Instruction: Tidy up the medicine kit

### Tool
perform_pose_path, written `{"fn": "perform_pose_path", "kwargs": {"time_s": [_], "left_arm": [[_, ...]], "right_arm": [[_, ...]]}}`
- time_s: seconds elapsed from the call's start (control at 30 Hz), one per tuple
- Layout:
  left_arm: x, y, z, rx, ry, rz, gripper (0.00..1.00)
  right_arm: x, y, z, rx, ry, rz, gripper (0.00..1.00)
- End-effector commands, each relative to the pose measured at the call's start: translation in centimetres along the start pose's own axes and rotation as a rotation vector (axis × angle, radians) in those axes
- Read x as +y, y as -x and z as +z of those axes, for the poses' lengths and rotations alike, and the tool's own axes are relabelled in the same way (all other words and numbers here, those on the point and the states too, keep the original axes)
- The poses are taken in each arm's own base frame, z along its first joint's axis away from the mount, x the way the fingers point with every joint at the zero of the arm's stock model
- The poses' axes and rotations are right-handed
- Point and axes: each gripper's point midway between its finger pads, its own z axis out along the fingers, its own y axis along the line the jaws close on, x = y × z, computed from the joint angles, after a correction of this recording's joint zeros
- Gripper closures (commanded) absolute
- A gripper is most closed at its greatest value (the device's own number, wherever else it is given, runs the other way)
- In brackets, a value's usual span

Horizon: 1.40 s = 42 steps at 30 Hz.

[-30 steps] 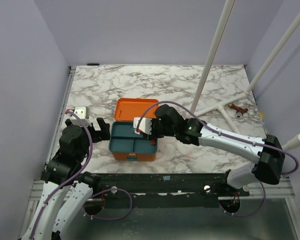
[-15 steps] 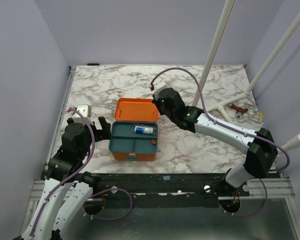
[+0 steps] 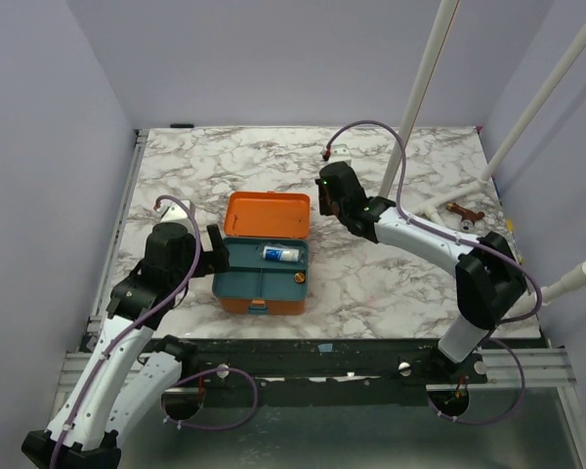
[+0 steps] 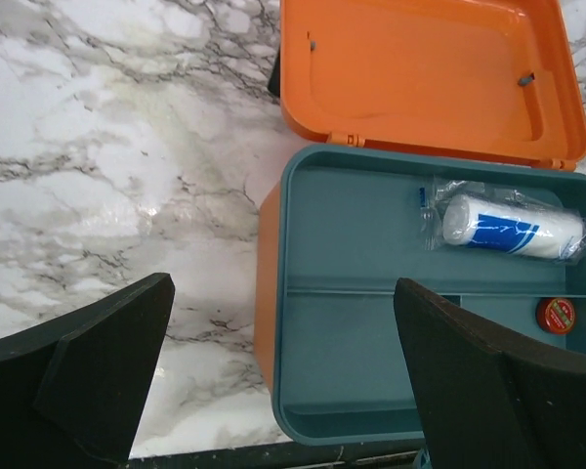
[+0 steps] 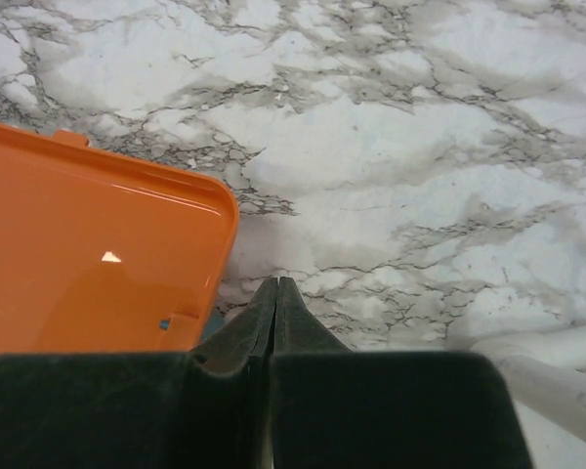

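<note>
The orange, round-cornered plastic medicine kit (image 3: 285, 305) sits on the marble desk (image 3: 391, 283). It looks light, stiff and slippery, and the rim of its open lid (image 4: 420, 78) looks the best hold. Its long axis runs left-right, latch toward the arm bases. At its left side the left tool (image 4: 283, 322) gapes wide. To the right of the lid the right tool (image 5: 276, 285) is pressed together, empty.

Closed jaws beside medicine kit lid (image 5: 88, 254)
</note>
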Motion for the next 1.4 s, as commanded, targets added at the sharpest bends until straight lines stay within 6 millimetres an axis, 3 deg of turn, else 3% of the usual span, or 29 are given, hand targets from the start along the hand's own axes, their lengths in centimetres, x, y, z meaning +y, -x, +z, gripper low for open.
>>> {"fn": "perform_pose_path", "kwargs": {"time_s": [0.0,0.3,0.53,0.9,1.23,1.37], "left_arm": [[-0.5,-1.9,0.1,0.080,-0.011,-0.107,0.02],[-0.9,-4.7,1.1,0.143,-0.035,-0.202,0.02],[-1.3,-6.0,1.3,0.181,-0.045,-0.265,0.02],[-1.9,-7.2,0.4,0.218,-0.082,-0.327,0.10],[-2.4,-8.9,0.5,0.282,-0.107,-0.350,0.11],[-2.6,-9.0,0.4,0.288,-0.122,-0.348,0.19]], "right_arm": [[0.5,-2.1,2.4,0.049,0.026,0.077,0.99],[-0.4,-5.5,5.5,0.133,0.056,0.134,0.99],[0.5,-7.5,6.2,0.183,0.127,0.128,0.99],[1.0,-8.3,6.5,0.180,0.202,0.177,0.99],[1.9,-8.7,6.3,0.166,0.287,0.209,0.99],[2.2,-8.6,6.3,0.149,0.321,0.219,0.99]]}}
